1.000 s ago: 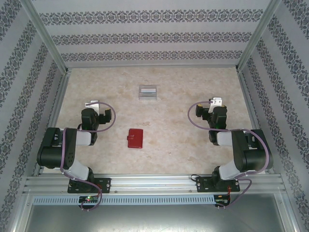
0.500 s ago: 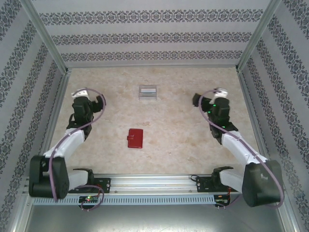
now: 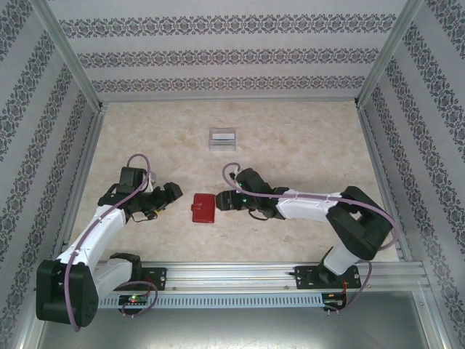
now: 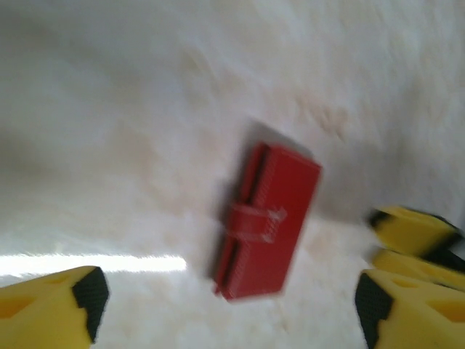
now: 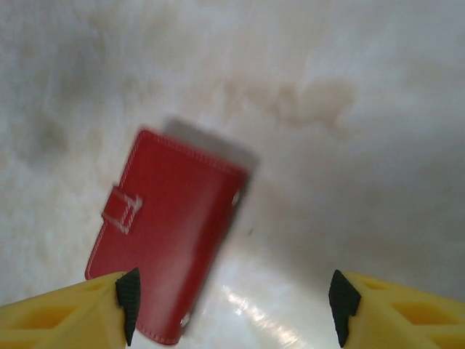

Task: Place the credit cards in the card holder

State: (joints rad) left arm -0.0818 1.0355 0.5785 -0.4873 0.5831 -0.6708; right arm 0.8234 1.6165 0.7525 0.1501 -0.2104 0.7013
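The clear card holder (image 3: 223,138) with its whitish strip stands at the back middle of the table. The credit cards are hidden or out of view. A shut red snap wallet (image 3: 204,208) lies flat at the table's middle. My left gripper (image 3: 173,193) is just left of the wallet and my right gripper (image 3: 224,201) is just right of it. In the left wrist view the wallet (image 4: 269,222) lies ahead of my open left gripper (image 4: 225,309). In the right wrist view the wallet (image 5: 171,233) lies by the left fingertip of my open right gripper (image 5: 232,309). Neither holds anything.
Patterned walls and metal posts (image 3: 69,62) close the table in on three sides. The bare marble-look tabletop (image 3: 290,145) stretches between the wallet and the card holder. The yellow fingertips (image 4: 410,229) of my right gripper show at the right edge of the left wrist view.
Both arms have swung in from the outer sides of the table, ending on either side of the red wallet. Wallet and card holder have stayed put.
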